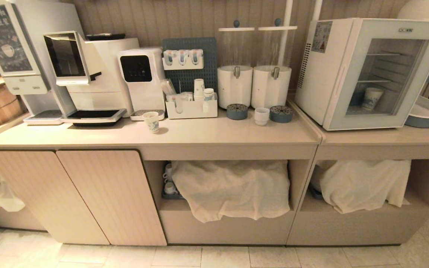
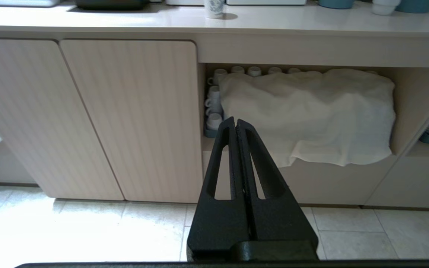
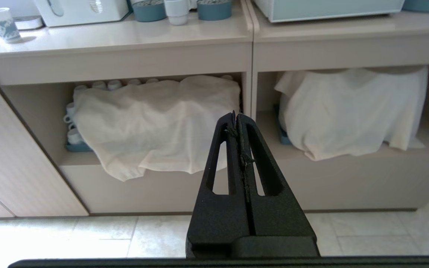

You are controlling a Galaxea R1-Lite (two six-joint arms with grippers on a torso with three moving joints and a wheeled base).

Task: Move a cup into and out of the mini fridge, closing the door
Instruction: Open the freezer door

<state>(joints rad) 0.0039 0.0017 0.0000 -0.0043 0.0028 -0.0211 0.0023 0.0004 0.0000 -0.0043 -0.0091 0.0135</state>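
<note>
Warm dim head view; floor (image 2: pixel 69 223) glares brightly in the wrist views.

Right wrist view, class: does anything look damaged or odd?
Yes. The right gripper is shut, and rough, frayed dark material lines the seam between its jaws, while the left gripper closes along a clean seam.

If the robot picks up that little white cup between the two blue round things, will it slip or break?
The small squat plain white cup looks smooth and glazed like ceramic, so it might slip in a hard grip and could probably chip if dropped. It is short and wide, so a nudge would likely slide it rather than tip it.
</note>
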